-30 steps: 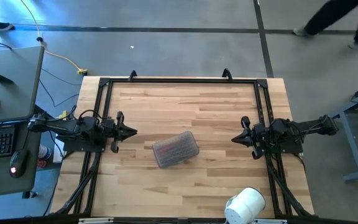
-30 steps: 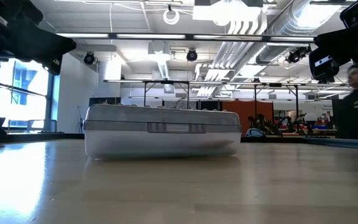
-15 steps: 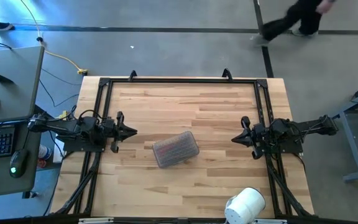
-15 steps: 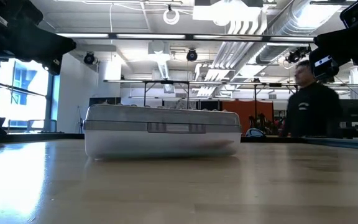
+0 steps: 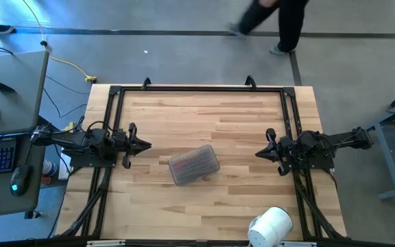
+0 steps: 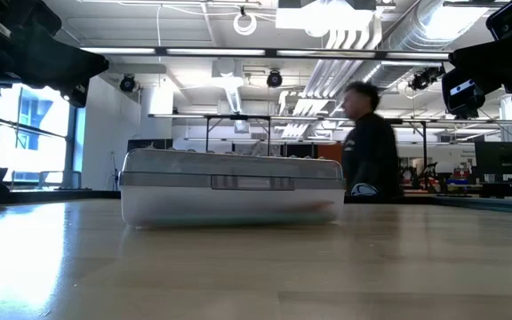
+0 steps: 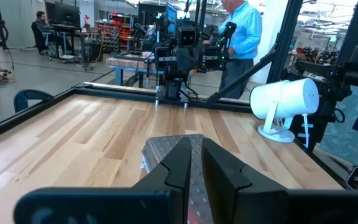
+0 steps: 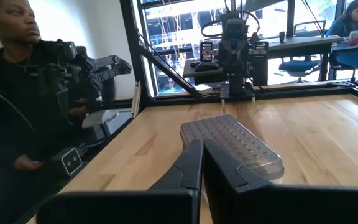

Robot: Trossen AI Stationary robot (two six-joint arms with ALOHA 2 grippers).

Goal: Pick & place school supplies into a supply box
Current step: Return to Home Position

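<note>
The supply box [image 5: 193, 165] lies flat on the middle of the table, slightly askew, with its ribbed greyish lid [image 8: 232, 138] closed. The school supplies show only as faint reddish streaks through its clear wall [image 6: 314, 207]. My left gripper [image 5: 146, 145] hovers, slightly open, left of the box and points at it. My right gripper [image 5: 259, 153] hovers, shut, right of the box and also points at it. Both grippers are a clear gap away from the box. In the wrist views the box lies ahead of the left gripper [image 7: 196, 163] and the right gripper [image 8: 202, 162].
A fat white cylindrical lamp [image 5: 271, 226] stands at the table's near right corner. A black frame [image 5: 197, 88] runs along the far edge and both sides. A person [image 5: 280, 17] walks past beyond the far edge; another person [image 8: 17, 93] sits by the near side.
Neither arm nor the box has moved. The person beyond the table's far edge has walked from the right toward the left.
</note>
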